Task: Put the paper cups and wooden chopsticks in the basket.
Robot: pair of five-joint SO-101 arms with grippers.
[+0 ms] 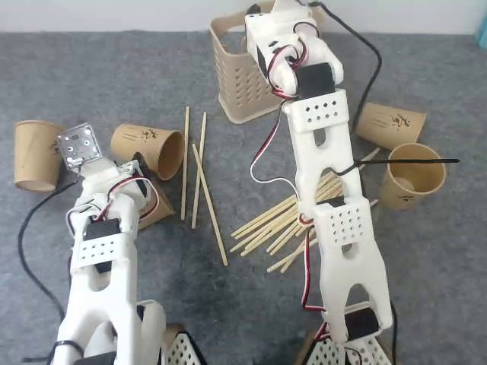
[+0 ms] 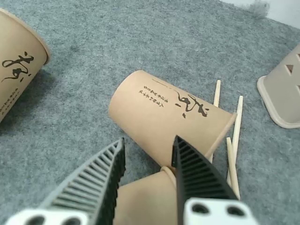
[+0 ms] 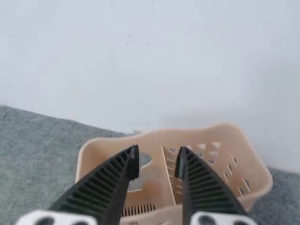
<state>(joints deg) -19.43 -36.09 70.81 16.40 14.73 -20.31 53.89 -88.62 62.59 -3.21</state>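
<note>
Beige basket (image 3: 227, 157) under our right gripper (image 3: 157, 161), jaws parted; left gripper (image 2: 147, 145) partly open just above tipped paper cup (image 2: 171, 117).

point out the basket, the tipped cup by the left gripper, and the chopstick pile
basket (image 1: 237, 80), high view, slotted side wall
tipped cup (image 2: 164, 115), left wrist view, printed side
chopstick pile (image 1: 268, 224), high view, middle of the sticks

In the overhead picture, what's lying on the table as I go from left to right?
Far-left paper cup → paper cup on its side → three loose chopsticks → basket → tipped cup → upright cup.
</note>
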